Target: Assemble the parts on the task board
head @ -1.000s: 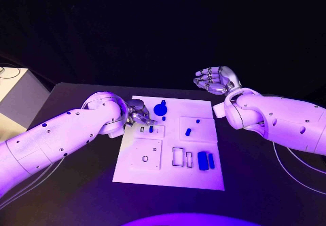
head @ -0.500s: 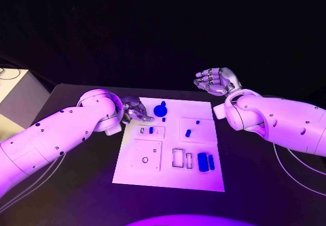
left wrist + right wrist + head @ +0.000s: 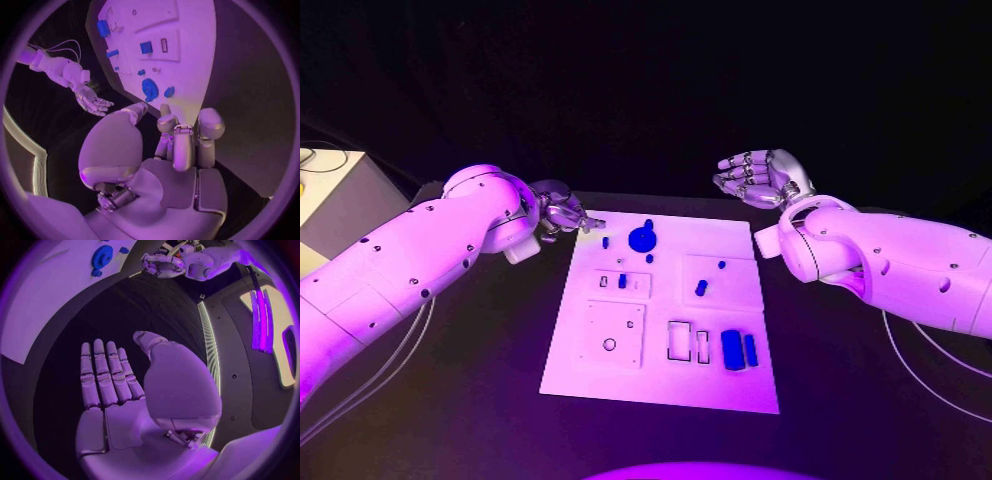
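The left hand [image 3: 561,212] hangs just off the board's [image 3: 668,385] far left corner, fingers curled in with nothing in them; the right hand [image 3: 759,178] is raised past the far right corner, flat open and empty. The parts lie on the board, a small blue piece [image 3: 643,238] nearest the left hand. I'd worry those curled fingers clip it on the way back in. A second ago that hand sat over the board; it has drawn away.

Two white arms with rounded, glossy shells dotted with small dark screws; thin cables trailing beneath. Silver segmented left hand [image 3: 564,213] and right hand [image 3: 759,178], smooth palm plates.
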Available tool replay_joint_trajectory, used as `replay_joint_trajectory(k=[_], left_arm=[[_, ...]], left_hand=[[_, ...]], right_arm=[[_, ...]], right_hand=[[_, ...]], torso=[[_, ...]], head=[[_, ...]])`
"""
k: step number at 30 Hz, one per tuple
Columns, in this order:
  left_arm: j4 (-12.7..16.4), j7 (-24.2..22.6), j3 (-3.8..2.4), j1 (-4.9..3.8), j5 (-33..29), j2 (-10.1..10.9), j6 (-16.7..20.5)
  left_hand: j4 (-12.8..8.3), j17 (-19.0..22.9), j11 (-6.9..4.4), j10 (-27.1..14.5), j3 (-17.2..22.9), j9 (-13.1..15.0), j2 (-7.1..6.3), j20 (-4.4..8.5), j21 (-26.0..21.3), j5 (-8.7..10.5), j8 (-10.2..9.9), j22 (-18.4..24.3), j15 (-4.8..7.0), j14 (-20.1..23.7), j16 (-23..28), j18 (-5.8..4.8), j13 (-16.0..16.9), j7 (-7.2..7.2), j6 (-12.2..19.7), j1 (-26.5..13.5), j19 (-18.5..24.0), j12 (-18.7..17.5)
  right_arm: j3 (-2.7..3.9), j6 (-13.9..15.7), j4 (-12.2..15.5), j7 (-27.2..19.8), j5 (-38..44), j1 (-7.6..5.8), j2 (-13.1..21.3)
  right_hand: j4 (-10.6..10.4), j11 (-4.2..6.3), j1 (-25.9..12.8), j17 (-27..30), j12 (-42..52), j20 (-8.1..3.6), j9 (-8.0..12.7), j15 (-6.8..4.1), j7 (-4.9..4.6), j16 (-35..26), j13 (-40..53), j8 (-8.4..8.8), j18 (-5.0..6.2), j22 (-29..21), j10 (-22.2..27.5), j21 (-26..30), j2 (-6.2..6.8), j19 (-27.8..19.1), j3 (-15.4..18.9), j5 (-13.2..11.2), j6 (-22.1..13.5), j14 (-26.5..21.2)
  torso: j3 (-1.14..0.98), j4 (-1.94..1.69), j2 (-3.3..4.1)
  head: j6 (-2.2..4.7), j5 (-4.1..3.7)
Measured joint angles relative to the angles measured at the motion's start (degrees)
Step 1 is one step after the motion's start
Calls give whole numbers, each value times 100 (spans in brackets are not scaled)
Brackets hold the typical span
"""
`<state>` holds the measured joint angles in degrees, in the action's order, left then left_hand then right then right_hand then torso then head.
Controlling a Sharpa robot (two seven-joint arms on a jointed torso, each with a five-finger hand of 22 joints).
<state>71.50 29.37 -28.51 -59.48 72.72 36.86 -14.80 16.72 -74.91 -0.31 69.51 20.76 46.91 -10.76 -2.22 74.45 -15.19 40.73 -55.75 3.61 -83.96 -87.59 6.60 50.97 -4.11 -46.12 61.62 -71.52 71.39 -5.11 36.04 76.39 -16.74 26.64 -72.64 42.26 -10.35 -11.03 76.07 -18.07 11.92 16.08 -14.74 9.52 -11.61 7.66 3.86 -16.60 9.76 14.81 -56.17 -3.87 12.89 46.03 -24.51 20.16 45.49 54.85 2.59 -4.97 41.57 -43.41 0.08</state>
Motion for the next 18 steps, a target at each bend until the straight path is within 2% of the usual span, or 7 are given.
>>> replay_joint_trajectory(k=[2,3,9,12,14,18], left_arm=[[-118,-5,0,-35,-1,-64,0],[-201,-7,0,-64,-1,-106,0],[-537,-19,0,-181,26,-297,-4],[-679,-23,22,-223,55,-377,-17],[-751,-25,55,-246,65,-418,-31],[-878,-30,198,-280,86,-496,-73]], left_hand=[[11,0,68,0,-38,-173,37,-47,0,0,-208,0,-35,-17,0,1,-3,-59,59,37,-35,0],[11,0,75,-6,-37,-200,37,-47,0,0,-237,0,-35,-17,0,1,-3,-67,67,37,-35,0],[11,0,75,-7,-37,-244,37,-68,0,0,-272,0,-55,3,0,1,-3,-68,68,37,-14,0],[11,0,75,-7,-37,-244,37,-68,0,0,-272,0,-55,3,0,1,-3,-68,68,37,-14,0],[1,0,75,-7,-47,-256,37,-68,0,0,-272,-5,-55,3,0,2,-3,-68,68,37,-14,0],[-4,0,75,-7,-54,-285,37,-67,0,0,-299,-11,-55,3,0,1,-3,-68,67,37,-13,0]], right_arm=[[0,0,-1,1,0,0,-2],[0,0,-2,1,0,0,-3],[0,0,-5,2,-1,0,-9],[-1,0,-6,3,-2,0,-13],[-1,0,-6,3,-2,0,-14],[-1,0,-6,4,-2,0,-16]], right_hand=[[0,0,0,0,0,0,0,0,0,0,-3,-3,0,-1,0,0,0,0,0,2,0,0],[0,0,0,0,0,0,0,0,0,0,-2,-3,0,-1,0,0,0,0,0,2,0,0],[0,0,0,0,0,0,0,0,0,0,-2,-2,0,-1,0,0,0,0,0,2,0,0],[0,0,0,0,0,0,0,0,0,0,-2,-2,0,-1,0,0,0,0,0,2,0,0],[0,0,0,-1,0,0,0,0,0,0,-2,-2,0,-1,0,0,0,0,0,2,0,0],[0,0,0,6,0,12,3,0,0,0,-2,-2,0,-8,0,0,0,-12,0,2,0,0]], torso=[[-1,4,8],[1,4,12],[1,10,38],[1,14,46],[0,16,49],[-1,16,52]], head=[[8,4],[12,5],[29,21],[30,26],[29,31],[26,40]])
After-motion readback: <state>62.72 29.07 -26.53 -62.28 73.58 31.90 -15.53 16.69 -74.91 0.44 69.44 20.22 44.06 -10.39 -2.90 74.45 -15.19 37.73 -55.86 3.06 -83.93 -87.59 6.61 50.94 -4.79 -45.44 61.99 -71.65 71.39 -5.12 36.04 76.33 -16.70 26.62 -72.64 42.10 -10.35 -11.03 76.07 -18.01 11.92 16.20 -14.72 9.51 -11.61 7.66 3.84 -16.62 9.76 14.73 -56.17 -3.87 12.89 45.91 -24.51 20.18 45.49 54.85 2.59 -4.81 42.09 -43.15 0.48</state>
